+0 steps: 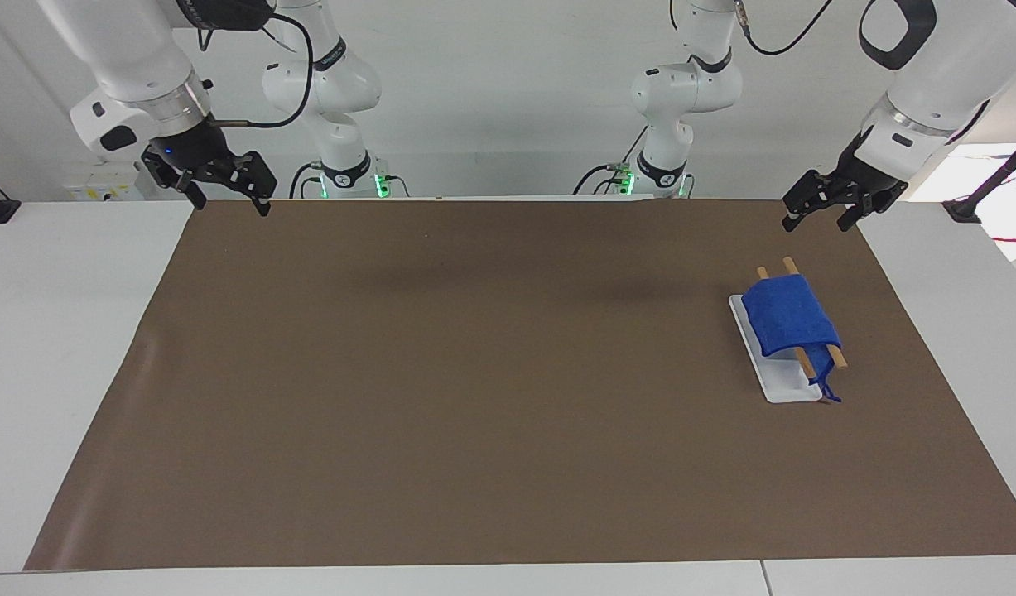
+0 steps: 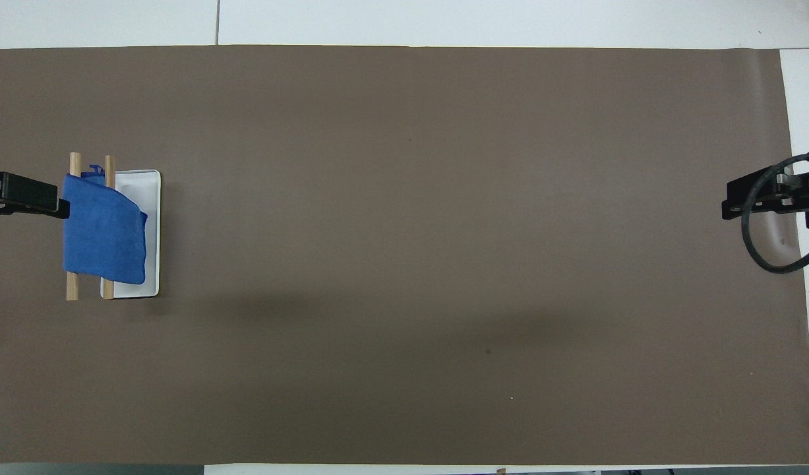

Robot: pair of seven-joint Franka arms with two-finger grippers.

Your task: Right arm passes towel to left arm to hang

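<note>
Both arms raised: left claw [image 1: 816, 222] spread and empty, right claw [image 1: 230, 201] likewise.

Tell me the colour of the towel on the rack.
Royal blue; the towel shows best in the overhead view.

You have bright, even, diffuse light across the whole bench [image 1: 52, 348], coming from above, and both views are sharp from edge to edge with no motion blur. On the brown mat [image 1: 508, 397] you can see only soft, wide shadows: two faint dark smudges nearer the robots in the facing view, which show as long dim bands low in the overhead view. A pale sheen runs along the mat's curled edge at the right arm's end. Beside the left arm [image 1: 930, 74] a patch of the background is blown out to white. The towel [image 1: 791, 324] casts a small soft shadow on its white tray [image 1: 772, 382]. Straight lines stay straight at the edges.
</note>
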